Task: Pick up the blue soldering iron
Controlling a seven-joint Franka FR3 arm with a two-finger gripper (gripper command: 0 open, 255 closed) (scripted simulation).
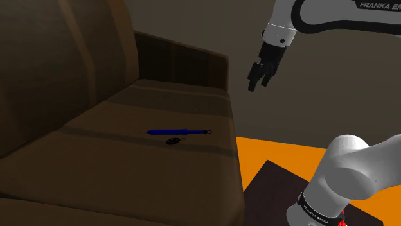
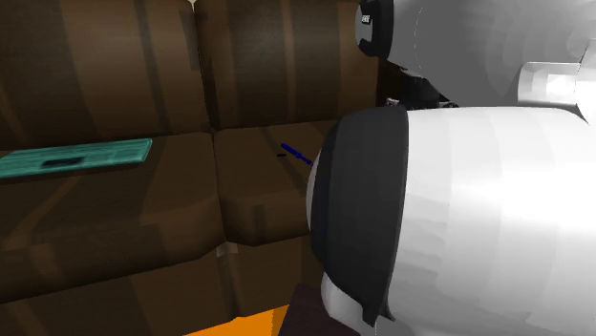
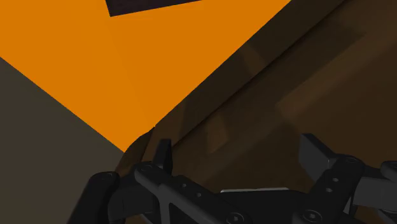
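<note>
Iron (image 1: pixel 178 131): blue, slim, lying flat on the seat of the brown sofa (image 1: pixel 96 147), long axis running roughly across the shoulder view, on the seat cushion nearest the sofa's end. Nothing grips it. A small black object (image 1: pixel 172 140) lies just beside it on the same cushion, on the side nearer the camera; whether the two touch cannot be told. In the second exterior view the iron (image 2: pixel 294 153) shows as a short blue line on the right-hand cushion, one end hidden behind the arm's big dark-banded joint (image 2: pixel 363 220). On the left-hand cushion in that view lies a flat teal slab (image 2: pixel 76 157), well apart from the iron. Gripper (image 1: pixel 258 85): hangs in the air up and to the shoulder view's right of the iron, well apart from it, pointing downward on the white arm (image 1: pixel 334 16). In the wrist view the gripper (image 3: pixel 238 149) has its two black fingers (image 3: pixel 164 156) standing apart, with nothing between them; beyond them lie the sofa's brown edge and the orange floor (image 3: pixel 127 57). The dark stand (image 1: pixel 270 186) sits on that orange floor (image 1: pixel 276 157) in front of the sofa's seat.
</note>
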